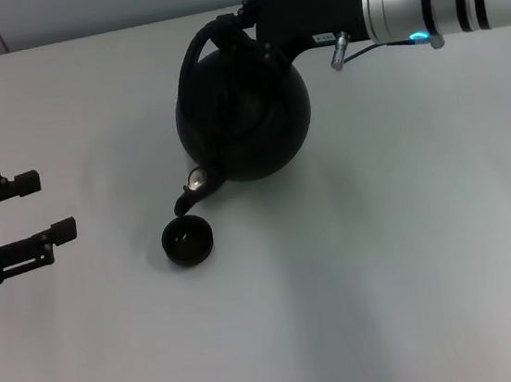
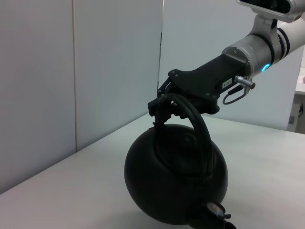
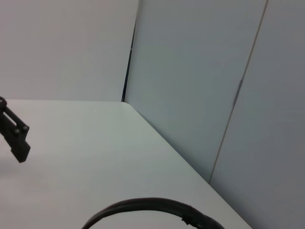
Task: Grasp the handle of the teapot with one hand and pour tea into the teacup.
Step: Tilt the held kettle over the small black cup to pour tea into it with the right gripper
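Right gripper (image 1: 239,21) tips teapot (image 1: 245,118) over teacup (image 1: 188,240).
We see the right gripper clamped on the top of the handle (image 1: 194,54), holding the teapot tilted, spout (image 1: 187,199) pointing down just above the teacup's rim on the white table (image 1: 385,259). The lid (image 1: 197,179) sits under the handle. The left gripper (image 1: 30,219) hangs well apart on the left, jaws spread wide, holding nothing.

Right gripper (image 1: 237,24) clamped, arm outstretched, left gripper (image 1: 25,212) parked, fingers (image 1: 60,230) spread
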`<state>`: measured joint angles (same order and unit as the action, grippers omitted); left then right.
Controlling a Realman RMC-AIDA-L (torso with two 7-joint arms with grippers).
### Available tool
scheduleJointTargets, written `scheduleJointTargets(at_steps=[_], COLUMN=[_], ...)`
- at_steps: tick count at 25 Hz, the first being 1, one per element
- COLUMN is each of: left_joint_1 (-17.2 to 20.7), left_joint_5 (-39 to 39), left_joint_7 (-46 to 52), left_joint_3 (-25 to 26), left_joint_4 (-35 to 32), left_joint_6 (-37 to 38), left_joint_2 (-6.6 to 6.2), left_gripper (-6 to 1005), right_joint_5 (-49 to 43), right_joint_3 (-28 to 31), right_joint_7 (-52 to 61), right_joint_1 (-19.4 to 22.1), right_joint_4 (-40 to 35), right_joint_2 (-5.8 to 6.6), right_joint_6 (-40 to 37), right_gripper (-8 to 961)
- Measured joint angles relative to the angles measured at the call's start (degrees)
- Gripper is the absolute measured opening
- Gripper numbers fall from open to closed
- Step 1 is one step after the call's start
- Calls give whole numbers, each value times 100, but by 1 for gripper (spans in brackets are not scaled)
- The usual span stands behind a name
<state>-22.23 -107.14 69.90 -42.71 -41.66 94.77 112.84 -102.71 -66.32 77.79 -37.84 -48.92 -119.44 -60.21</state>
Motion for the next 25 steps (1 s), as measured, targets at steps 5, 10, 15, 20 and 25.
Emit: scheduleJointTargets(at_steps=[5, 10, 15, 20, 25], left_joint_1=[-2, -2, 5, 21, 19], left_joint_5=[0, 0, 0, 6, 6], left_joint_7=[-6, -5, -2, -10, -12], left_joint_3=[0, 8, 9, 9, 9], left_joint_4=[0, 0, 0, 0, 0], left_joint_6=[-21, -49, -80, -107, -153], left_joint_2=[2, 14, 35, 58, 89], left_gripper=[784, 784, 784, 784, 784], right_joint_5=[-128, -251, -409, -442, -553], right_joint_3=[-67, -74, -116, -137, -160], right_joint_7=[0, 0, 0, -6, -7], right_joint_1=[32, 31, 29, 32, 13], right_joint_4=[-167, -249, -362, -458, -517], right_joint_2=[0, 0, 0, 0, 1], right_joint_6=[0, 5, 7, 9, 10], right_gripper=[136, 129, 127, 126, 125])
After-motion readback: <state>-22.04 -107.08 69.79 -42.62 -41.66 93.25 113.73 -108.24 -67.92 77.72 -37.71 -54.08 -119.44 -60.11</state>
